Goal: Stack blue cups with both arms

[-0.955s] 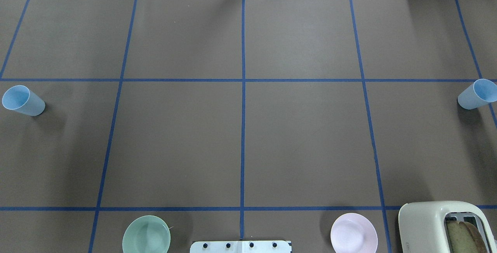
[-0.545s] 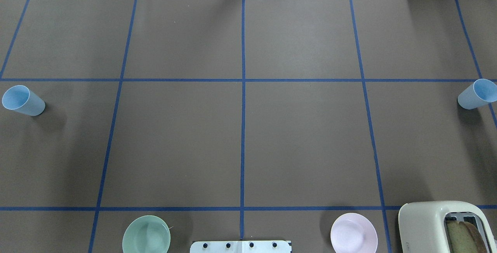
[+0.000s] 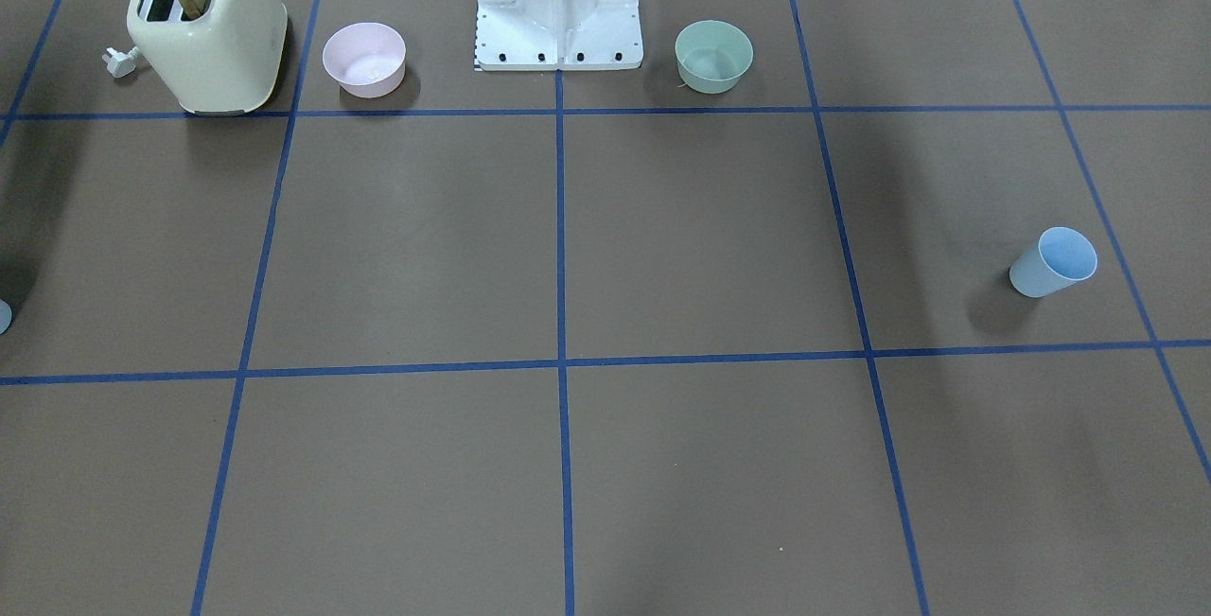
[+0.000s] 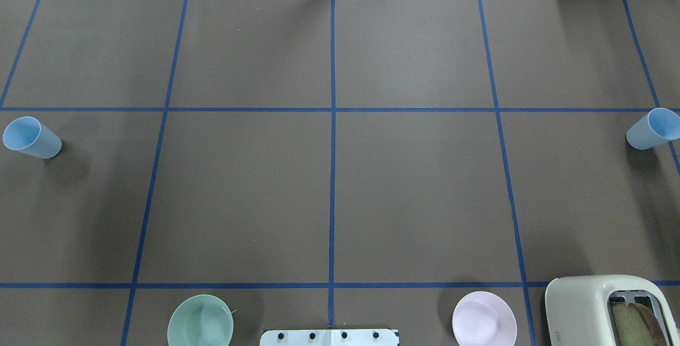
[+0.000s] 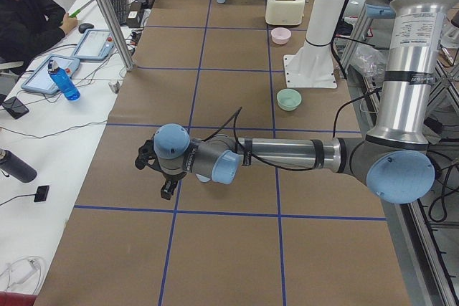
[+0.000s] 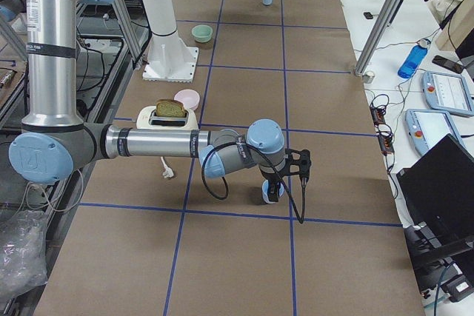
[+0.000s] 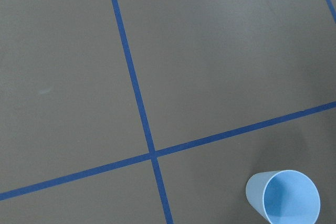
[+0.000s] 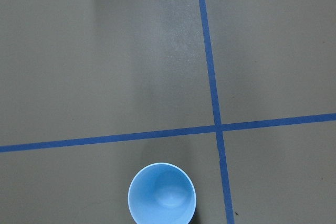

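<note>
Two pale blue cups stand upright far apart. The left cup (image 4: 31, 137) is at the table's left edge and shows in the front view (image 3: 1053, 262) and the left wrist view (image 7: 283, 198). The right cup (image 4: 652, 128) is at the right edge and shows in the right wrist view (image 8: 161, 193). My left gripper (image 5: 166, 188) hangs above the left cup's area. My right gripper (image 6: 275, 189) hangs right over the right cup (image 6: 267, 195). Both grippers show only in the side views, and both are open.
A mint-green bowl (image 4: 200, 320) and a pink bowl (image 4: 484, 318) sit on either side of the white pedestal base (image 4: 329, 337). A cream toaster (image 4: 595, 303) with bread in it stands at the near right. Operators' desks line the far side.
</note>
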### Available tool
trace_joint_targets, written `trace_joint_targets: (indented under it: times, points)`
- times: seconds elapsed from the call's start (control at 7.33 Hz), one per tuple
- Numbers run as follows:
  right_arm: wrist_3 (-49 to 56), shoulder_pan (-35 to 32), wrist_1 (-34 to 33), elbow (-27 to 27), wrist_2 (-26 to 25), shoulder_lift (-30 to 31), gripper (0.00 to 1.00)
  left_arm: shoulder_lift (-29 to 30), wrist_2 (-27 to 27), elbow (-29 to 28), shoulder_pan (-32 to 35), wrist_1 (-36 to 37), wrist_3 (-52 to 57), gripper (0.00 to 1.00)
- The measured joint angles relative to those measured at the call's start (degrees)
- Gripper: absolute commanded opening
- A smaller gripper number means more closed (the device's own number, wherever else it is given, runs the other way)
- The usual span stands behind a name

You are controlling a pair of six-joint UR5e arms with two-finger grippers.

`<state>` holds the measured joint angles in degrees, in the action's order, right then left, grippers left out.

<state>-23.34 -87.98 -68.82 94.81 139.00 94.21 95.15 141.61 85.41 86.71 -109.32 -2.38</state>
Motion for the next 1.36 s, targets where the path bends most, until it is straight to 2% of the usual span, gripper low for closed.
trace_joint_targets:
  times: [0.27,0.55,0.95,1.36]
  points:
    - [-0.3,0.0,2.4,0.9,-0.1,1.4,1.00,0.9,-3.3,-1.8,-5.5,-5.6,-8.0,0.98]
    - [-0.2,-0.1,3.1,1.5,-0.2,1.9,1.00,1.4,-5.9,-5.6,-8.6,-11.7,-11.5,0.98]
    - [-0.1,-0.1,2.9,2.3,0.0,1.9,1.00,1.6,-6.4,-6.8,-10.8,-15.1,-14.9,0.98]
    - [0.0,-0.2,2.8,2.4,0.3,2.0,1.00,-0.2,-6.5,-6.9,-12.9,-21.5,-20.0,0.98]
